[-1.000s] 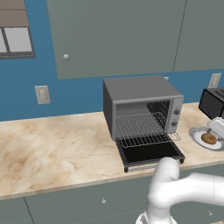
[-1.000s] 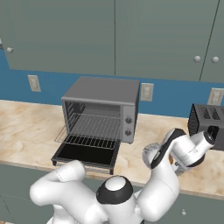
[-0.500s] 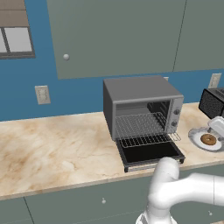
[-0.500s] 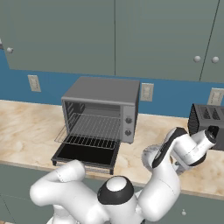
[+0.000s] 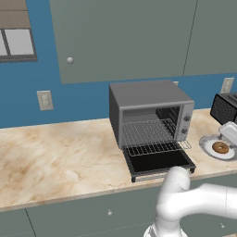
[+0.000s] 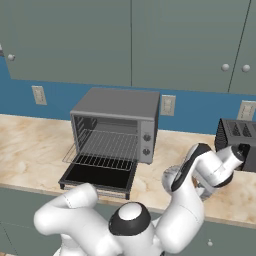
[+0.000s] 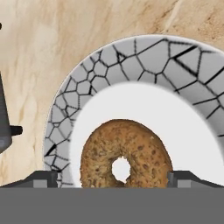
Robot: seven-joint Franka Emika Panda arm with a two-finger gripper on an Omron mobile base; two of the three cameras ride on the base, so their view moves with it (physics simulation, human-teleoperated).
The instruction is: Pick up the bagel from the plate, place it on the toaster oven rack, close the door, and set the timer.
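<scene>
Two dark finger tips of my gripper (image 7: 113, 178) stand wide apart and empty at the bottom of the hand view, one on each side of the small golden-brown bagel with its round centre hole (image 7: 125, 154), and that is the relation my coming move turns on: the ring lies straight ahead of me, centred between the jaws, its hole almost on the line midway between them. Being round, it has no long axis to line up with, so I judge that any closing line across its middle will serve and I need only go straight down. The bagel lies flat in the smooth white well of the round pale plate with the crackle-patterned grey rim (image 7: 131, 57), toward the side of the well nearest my tips and clear of the rim. In the left base view the plate sits near the front edge of the marbled beige counter (image 5: 55, 157), toward its right end, just beside the boxy grey metal toaster oven (image 5: 149, 111). Its dark-glass door (image 5: 157, 162) hangs open toward the counter's front edge, and the thin silver wire rack (image 5: 155, 147) is partly drawn out, well apart from the bagel and to my left.
</scene>
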